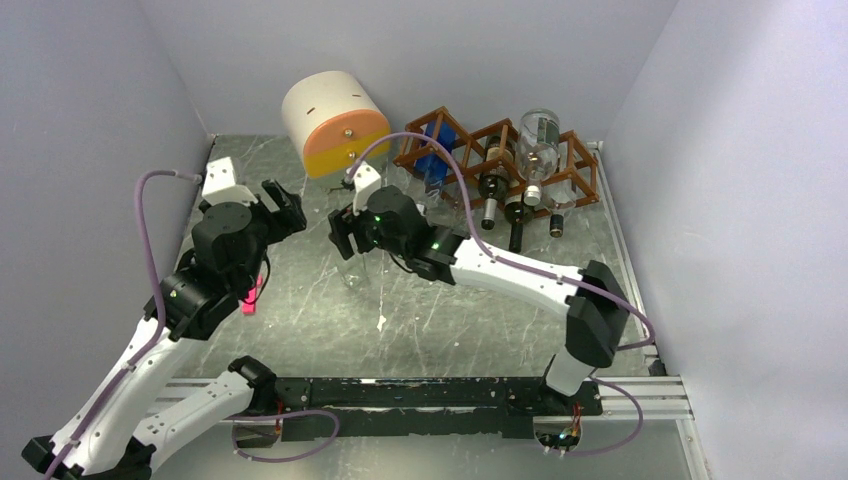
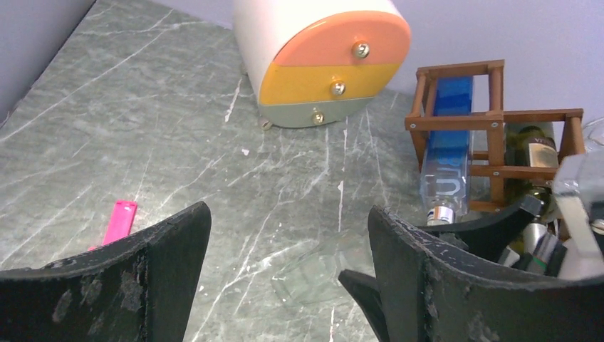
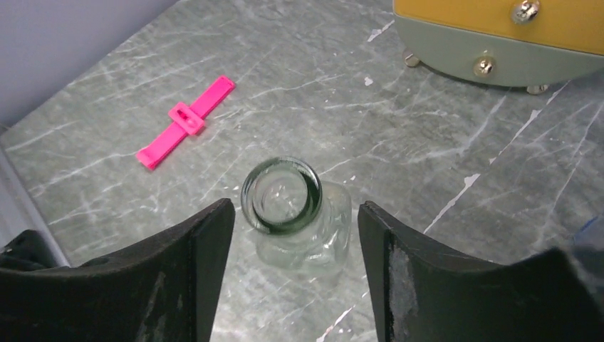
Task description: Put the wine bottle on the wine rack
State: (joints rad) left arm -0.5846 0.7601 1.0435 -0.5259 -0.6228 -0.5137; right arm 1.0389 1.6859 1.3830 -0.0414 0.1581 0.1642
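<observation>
Right gripper [image 3: 293, 208]: open, fingers on either side of the upright clear bottle [image 3: 327, 228], not gripping it.
Left gripper [image 2: 288, 212]: open, empty, hovering to the left.
Bottle: stands mid-table, well apart from the rack [image 2: 463, 120].
Rack: far right; holds a blue bottle [image 2: 452, 92] and dark bottles [image 1: 492, 185], with a clear one [image 1: 540, 140] on top.
Around: drawer unit [image 1: 335, 120] just left of the rack; pink clip [image 3: 186, 120] by the left arm.
Surface: grey marbled table [image 3: 456, 107], pale walls [image 1: 420, 50].
</observation>
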